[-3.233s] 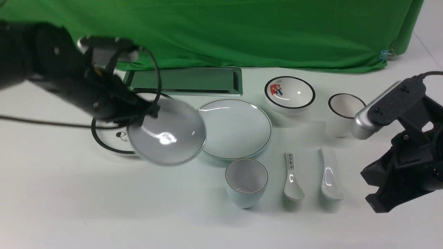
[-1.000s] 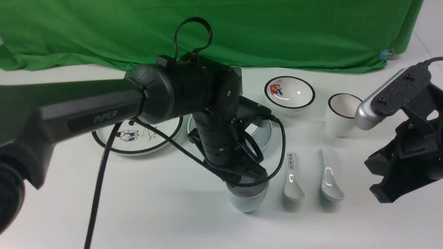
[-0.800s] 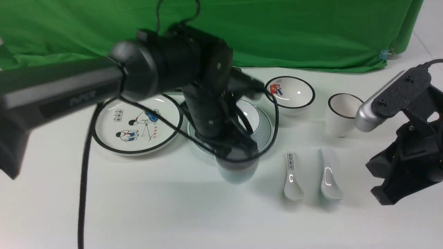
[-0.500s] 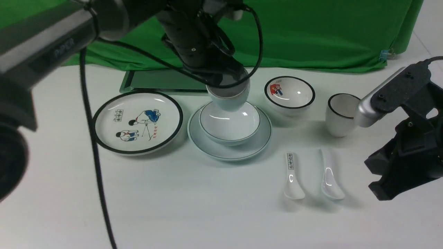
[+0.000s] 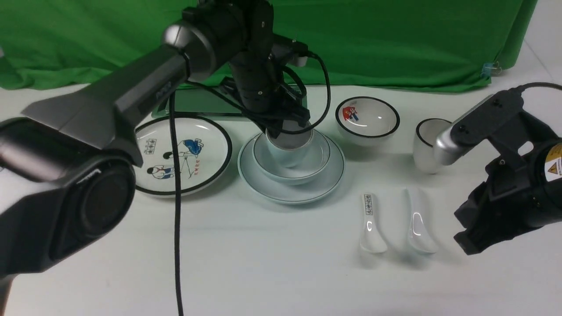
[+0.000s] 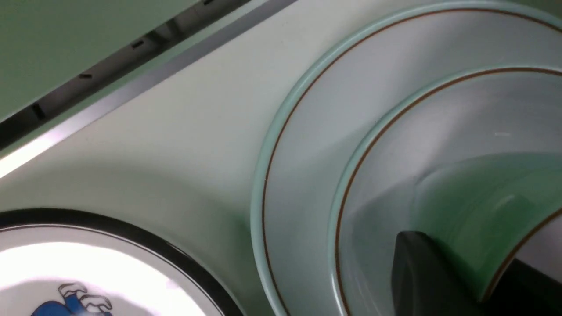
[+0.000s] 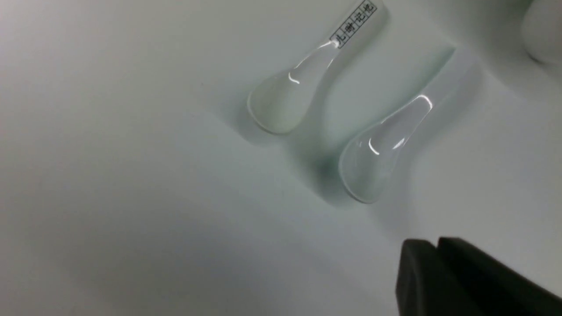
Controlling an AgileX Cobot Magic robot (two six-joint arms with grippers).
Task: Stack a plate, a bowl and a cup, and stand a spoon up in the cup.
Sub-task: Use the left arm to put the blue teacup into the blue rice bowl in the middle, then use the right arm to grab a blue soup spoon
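The pale blue-green bowl (image 5: 312, 166) sits on the pale blue-green plate (image 5: 263, 184) at the table's middle. My left gripper (image 5: 287, 131) is shut on the rim of the pale blue-green cup (image 5: 286, 151), which stands low inside the bowl. In the left wrist view one dark finger (image 6: 421, 272) lies outside the cup wall (image 6: 474, 210), with the bowl (image 6: 395, 145) and plate (image 6: 307, 131) around it. The plain white spoon (image 5: 417, 224) lies on the table, also in the right wrist view (image 7: 386, 145). My right gripper (image 7: 437, 248) is shut and empty, to the right of the spoon.
A cartoon plate (image 5: 184, 153) lies left of the stack. A small black-rimmed bowl (image 5: 368, 119) and a black-rimmed white cup (image 5: 426, 145) stand at the back right. A spoon with black characters (image 5: 371, 224) lies beside the plain one. A green cloth (image 5: 351, 39) and a metal tray (image 5: 197, 103) are behind.
My left gripper carried the cup from the table in front of the plate up and back, then lowered it into the bowl. My right arm barely moved.
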